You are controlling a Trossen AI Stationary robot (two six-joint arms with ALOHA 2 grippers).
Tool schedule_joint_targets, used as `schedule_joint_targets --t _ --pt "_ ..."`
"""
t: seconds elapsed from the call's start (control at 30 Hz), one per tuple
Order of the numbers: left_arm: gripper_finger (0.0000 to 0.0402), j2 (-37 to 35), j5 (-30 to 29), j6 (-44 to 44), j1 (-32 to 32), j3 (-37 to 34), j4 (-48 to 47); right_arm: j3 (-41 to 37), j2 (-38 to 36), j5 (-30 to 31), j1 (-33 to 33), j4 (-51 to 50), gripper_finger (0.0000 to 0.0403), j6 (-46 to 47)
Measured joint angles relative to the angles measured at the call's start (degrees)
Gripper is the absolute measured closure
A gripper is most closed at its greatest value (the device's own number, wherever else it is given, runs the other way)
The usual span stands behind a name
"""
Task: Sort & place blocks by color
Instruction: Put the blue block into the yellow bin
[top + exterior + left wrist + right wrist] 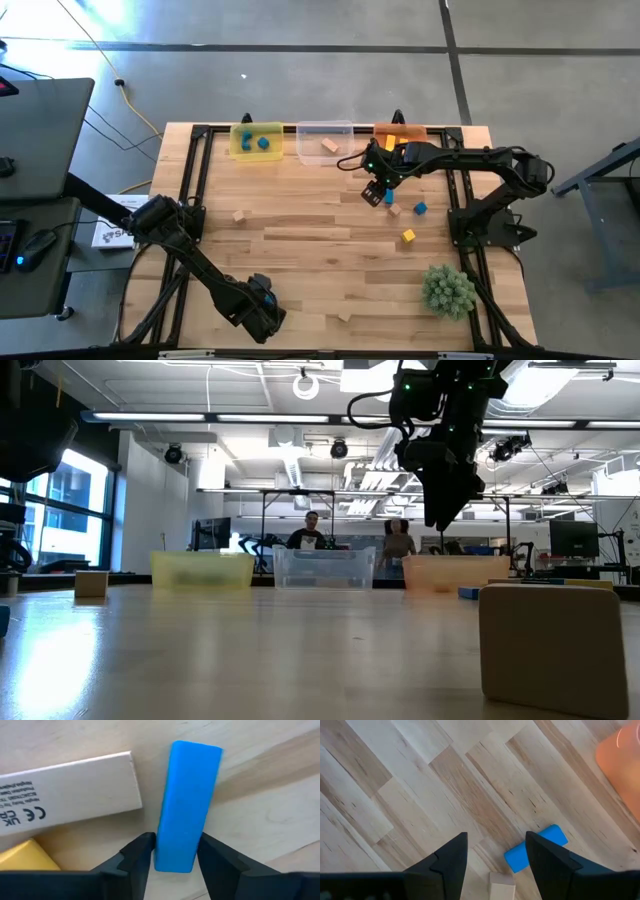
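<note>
My left gripper (262, 312) is near the table's near edge, shut on a blue bar (189, 800) that the gripper hides in the high view. My right gripper (375, 191) hangs open above the table (440, 510), just left of a blue block (388, 198) and a tan block (395, 210). In the right wrist view that blue block (536, 848) and tan block (502, 886) lie flat on the wood below the open fingers, untouched. Another blue block (419, 208), a yellow block (408, 236) and two tan blocks (239, 215) (344, 316) also lie on the table. My left gripper pinches the blue bar between its two fingers (137, 857) at one end of the bar (175, 860), one finger on each long side. The fingers lie along the bar, which points away from them. Whether the bar is lifted or lies on the wood cannot be told.
Three bins stand along the far edge: yellow (256, 140) holding blue blocks, clear (325, 143) holding a tan block, orange (400, 133) holding two yellow blocks. A spiky green plant ball (447, 290) sits near right. A tan labelled block (65, 790) and a yellow piece (25, 857) lie beside the blue bar.
</note>
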Motion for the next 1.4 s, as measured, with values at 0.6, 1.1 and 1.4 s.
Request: schedule_joint_targets --t 0.6,1.1,1.4 --pt "0.0323 -2.3 -7.6 8.7 0.1 1.0 -1.0 0.0 0.0 -2.4 0.0 0.5 0.0214 2.5" --pt "0.0323 -4.2 -9.9 18.2 2.3 4.9 -0.8 0.0 0.0 -15.6 0.0 9.8 0.0214 2.5" --pt "0.0323 -5.2 -7.3 31.3 7.9 7.1 -1.2 0.0 0.0 -20.9 0.0 15.1 0.0214 -5.1"
